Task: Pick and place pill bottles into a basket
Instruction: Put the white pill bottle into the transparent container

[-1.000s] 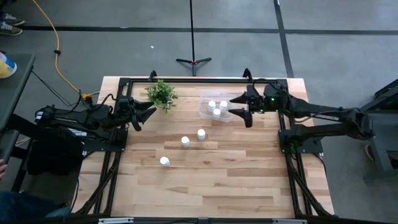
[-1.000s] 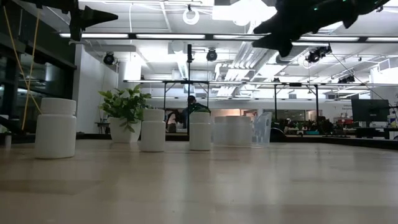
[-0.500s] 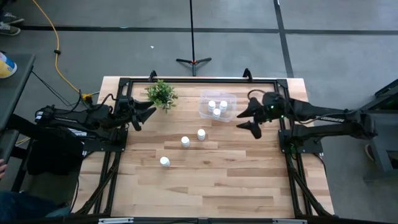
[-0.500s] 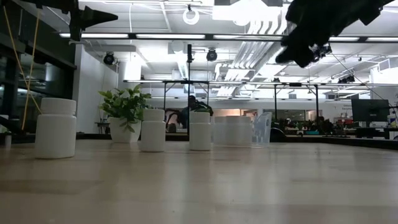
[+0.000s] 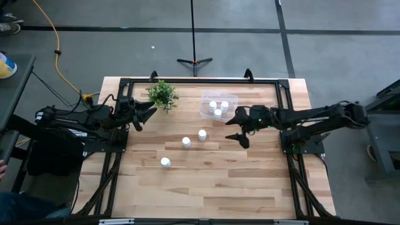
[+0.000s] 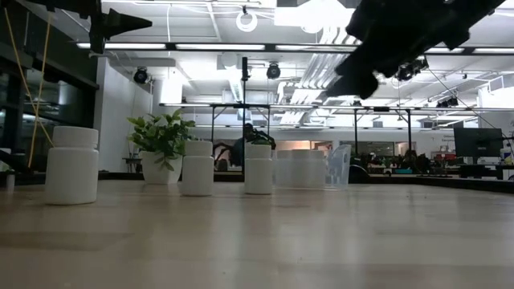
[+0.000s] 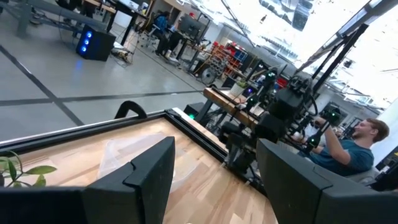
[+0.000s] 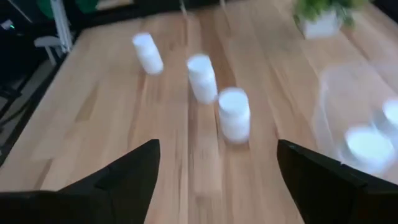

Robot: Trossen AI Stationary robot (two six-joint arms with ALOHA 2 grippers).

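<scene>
**A:** What do you see from the top camera?

**B:** I count six small white round pill bottles. Three sit inside the clear see-through plastic basket (image 5: pixel 219 106) near the far edge of the light wooden table (image 5: pixel 206 181). Three more stand out on the wood: one (image 5: pixel 202 134) closest to the basket, one (image 5: pixel 186 142) just beside it, and one (image 5: pixel 165 162) nearer the front. I also see one little green potted plant (image 5: pixel 162 94). My right gripper (image 5: pixel 235 127) hangs over the table, in front of the basket and near the closest loose bottle. Its two fingers are spread wide with nothing in them. My left gripper (image 5: pixel 150 114) waits at the left side, near the plant, fingers apart and holding nothing.

**A:** And from the low camera?

**B:** Three bottles stand in a row on the wood. The big one (image 6: pixel 72 164) is closest, then one (image 6: pixel 197 168) and one (image 6: pixel 258 168) farther back. The plant (image 6: pixel 163 144) and the basket (image 6: pixel 321 168) are behind them. Both arms are dark shapes up high.

**A:** The left wrist camera?

**B:** Two dark fingers (image 7: pixel 146 180) with a wide gap. Past them I see the basket (image 7: pixel 134 155), and one person sitting far off.

**A:** The right wrist camera?

**B:** Two dark fingers (image 8: pixel 127 174) spread wide, nothing between them. Three loose bottles ahead; the closest (image 8: pixel 234 115) stands upright. The basket (image 8: pixel 357 118) is off to one side with two blurry bottles I can count.
</scene>
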